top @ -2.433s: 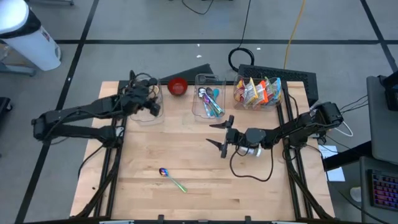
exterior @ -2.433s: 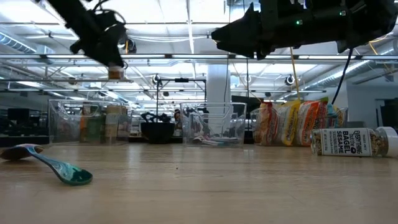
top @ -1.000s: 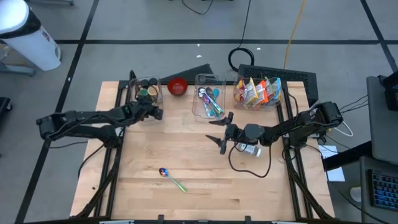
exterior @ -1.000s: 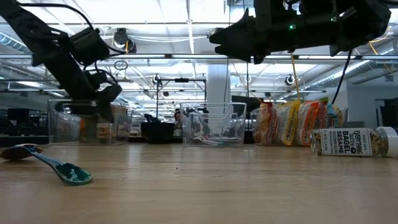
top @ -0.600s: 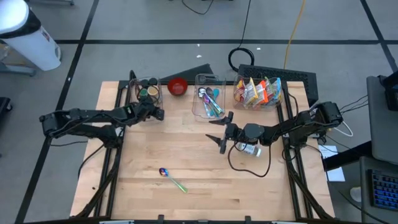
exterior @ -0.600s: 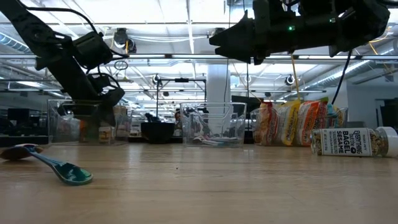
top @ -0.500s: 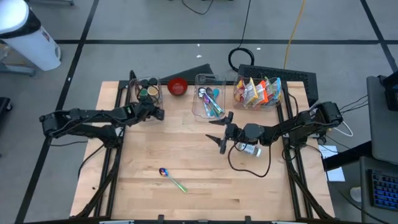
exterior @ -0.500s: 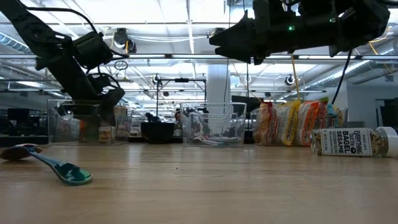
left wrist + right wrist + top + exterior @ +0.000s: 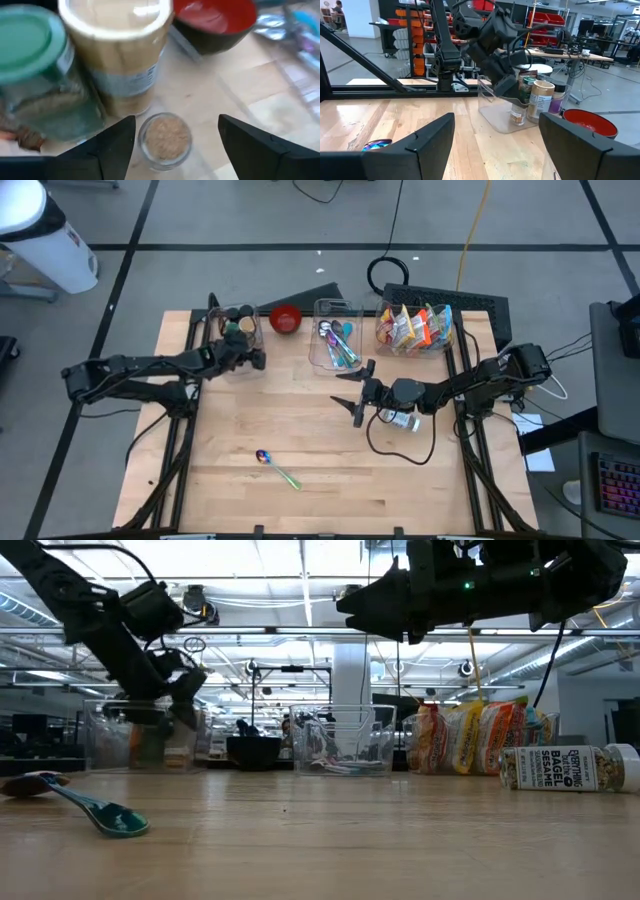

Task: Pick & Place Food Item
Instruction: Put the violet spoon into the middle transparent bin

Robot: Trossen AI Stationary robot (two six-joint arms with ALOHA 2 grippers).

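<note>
- From above, the left gripper [image 9: 252, 358] hung at the near edge of a clear bin [image 9: 238, 329] at the back left of the wooden table [image 9: 320, 480], with jars inside the bin. The right gripper [image 9: 357, 392] hovered over the table's middle, fingers spread and empty, just in front of a clear tub of spoons [image 9: 336, 345]. A seasoning bottle [image 9: 400, 420] lay on its side under the right arm. A red bowl [image 9: 286, 318] sat between the bin and the tub, a rack of snack packets [image 9: 413, 328] stood at the back right, and a loose spoon [image 9: 276, 467] lay near the front edge.
- At table height, the left gripper [image 9: 182, 700] hung over the clear bin [image 9: 140, 738], which held several jars. The right gripper [image 9: 345, 598] hung high above the table. The seasoning bottle [image 9: 565, 768] lay on its side at the far right, and the spoon [image 9: 92, 808] rested at the near left.
- From the left wrist, the two fingers [image 9: 112, 147] stood spread apart, touching nothing. Between and below them stood a small open jar of tan powder [image 9: 165, 140], upright in the bin, just beside a tan jar with a white lid [image 9: 122, 55] and a green-lidded jar [image 9: 35, 70]. The red bowl [image 9: 215, 22] sat beyond.
- From the right wrist, its own fingers [image 9: 427, 140] stood wide apart and empty. Farther off, the left gripper [image 9: 502, 82] hung over the clear bin [image 9: 497, 117] of jars, the red bowl [image 9: 590, 122] beside it.
</note>
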